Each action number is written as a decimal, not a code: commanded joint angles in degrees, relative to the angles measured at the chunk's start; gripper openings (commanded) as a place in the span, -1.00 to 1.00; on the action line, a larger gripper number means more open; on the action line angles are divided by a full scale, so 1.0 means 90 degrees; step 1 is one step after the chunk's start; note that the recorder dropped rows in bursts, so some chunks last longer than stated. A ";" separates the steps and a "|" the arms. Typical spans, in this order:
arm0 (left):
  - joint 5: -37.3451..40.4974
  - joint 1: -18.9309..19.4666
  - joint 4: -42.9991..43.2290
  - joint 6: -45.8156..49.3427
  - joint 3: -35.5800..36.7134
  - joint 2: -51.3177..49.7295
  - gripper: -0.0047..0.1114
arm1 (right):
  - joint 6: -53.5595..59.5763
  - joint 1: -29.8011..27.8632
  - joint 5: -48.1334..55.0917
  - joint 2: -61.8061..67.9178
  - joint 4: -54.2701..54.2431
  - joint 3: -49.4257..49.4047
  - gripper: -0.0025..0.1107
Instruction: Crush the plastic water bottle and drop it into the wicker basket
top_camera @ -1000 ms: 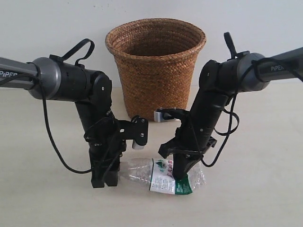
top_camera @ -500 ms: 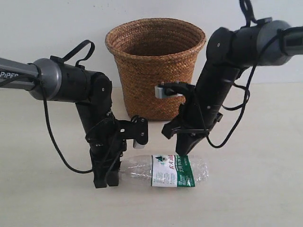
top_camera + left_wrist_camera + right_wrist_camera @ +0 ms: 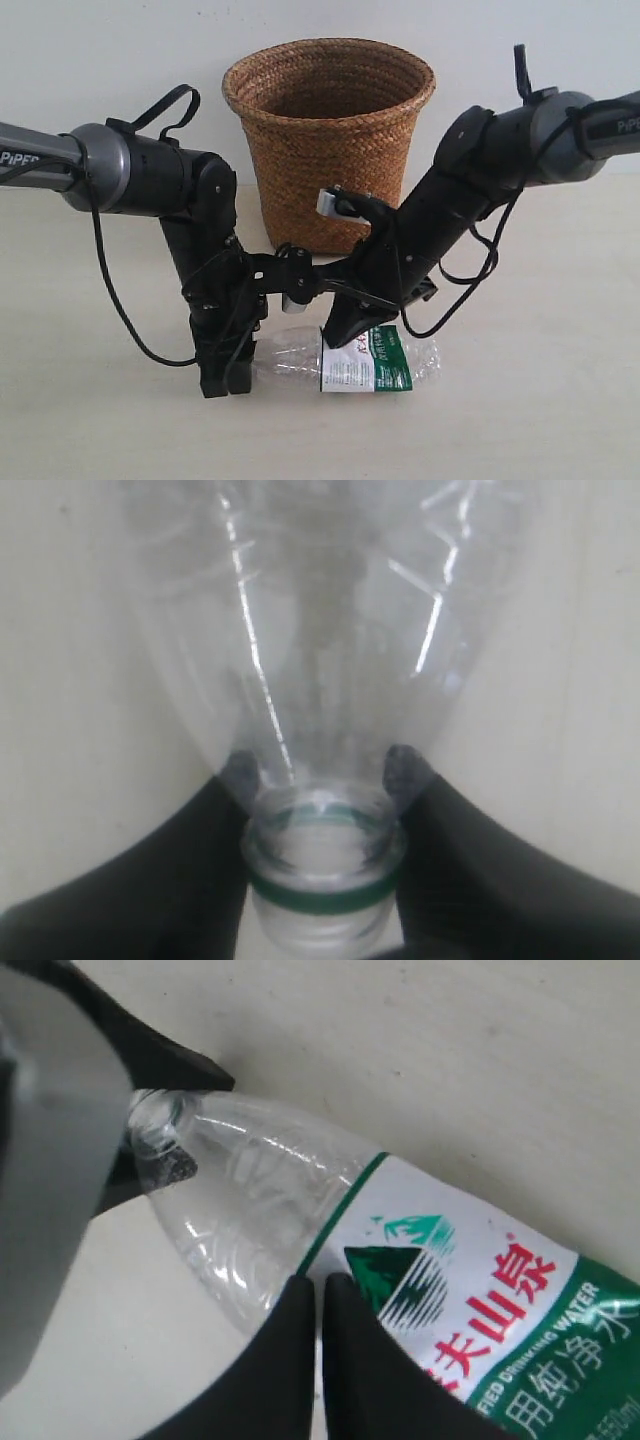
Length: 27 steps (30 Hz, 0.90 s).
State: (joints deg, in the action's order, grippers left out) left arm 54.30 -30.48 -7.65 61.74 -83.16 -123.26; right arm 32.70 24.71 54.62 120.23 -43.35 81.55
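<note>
bottle: plastic water bottle on its side on table, before wicker basket
left gripper: clamped on neck
right gripper: clenched empty, tips at label edge
handling: I'd guess light, thin, slippery; hold neck, squash midbody

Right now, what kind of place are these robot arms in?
Probably a robot test lab, not a home: a plain pale table against a blank wall, a left arm and right arm, with a bottle and basket set out.
</note>
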 commanded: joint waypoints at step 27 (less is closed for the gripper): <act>-0.0078 -0.0022 -0.0091 -0.0098 -0.0002 -0.0009 -0.85 | -0.2046 -0.0019 0.0537 0.1525 0.2856 0.0797 -0.96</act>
State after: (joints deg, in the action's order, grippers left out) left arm 54.42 -30.37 -6.38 61.10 -83.16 -123.73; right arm 14.83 24.60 63.40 129.34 -32.10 90.65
